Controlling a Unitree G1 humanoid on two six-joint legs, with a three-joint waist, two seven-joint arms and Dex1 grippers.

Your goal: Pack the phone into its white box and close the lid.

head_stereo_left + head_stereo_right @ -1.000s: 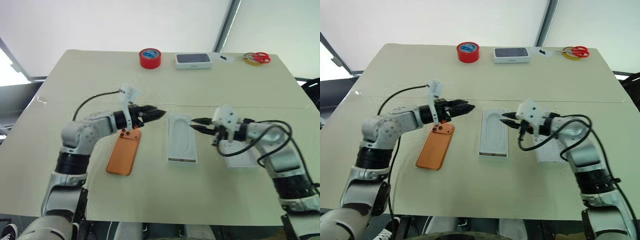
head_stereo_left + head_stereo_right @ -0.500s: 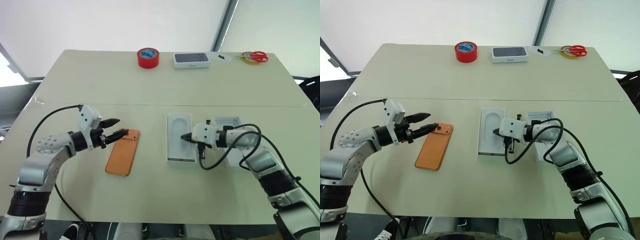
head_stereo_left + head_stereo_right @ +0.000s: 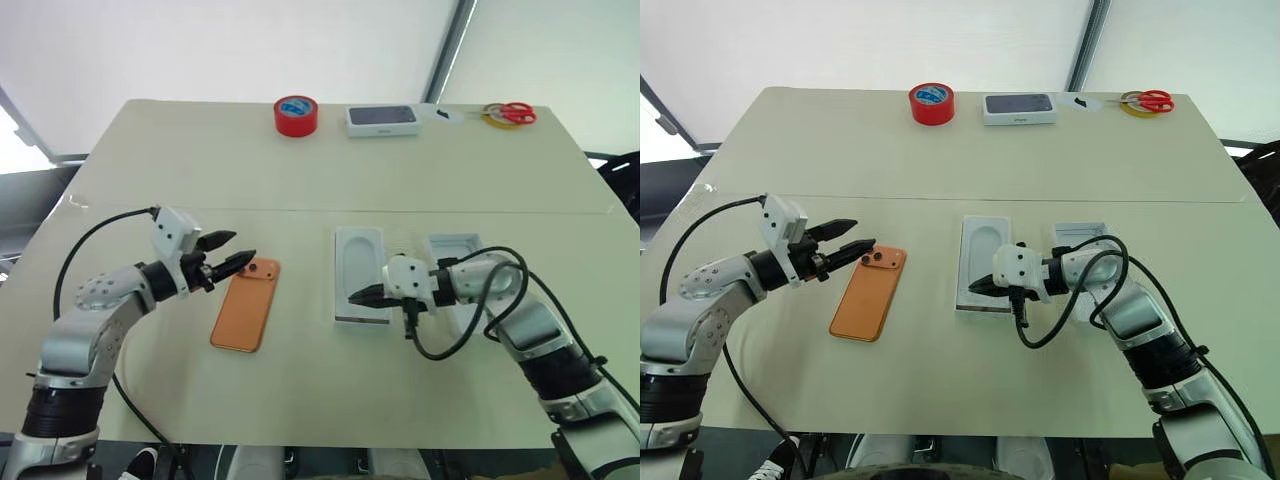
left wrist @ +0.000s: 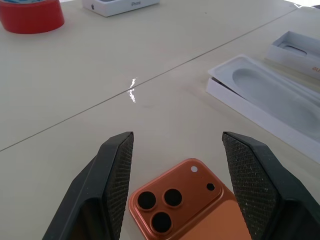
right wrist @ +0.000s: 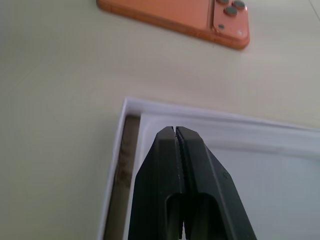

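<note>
At the far edge of the table (image 3: 150, 160): a red tape roll (image 3: 298, 115), then a white box with a dark face (image 3: 384, 120). Farther right, red scissors (image 3: 512, 113) on a yellow ring.

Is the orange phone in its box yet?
No. The phone lies flat on the table, camera side up, beside the white box.

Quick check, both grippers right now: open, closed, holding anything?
Left gripper: open, empty, at the phone's camera end.
Right gripper: shut, holding nothing, over the white box.
</note>
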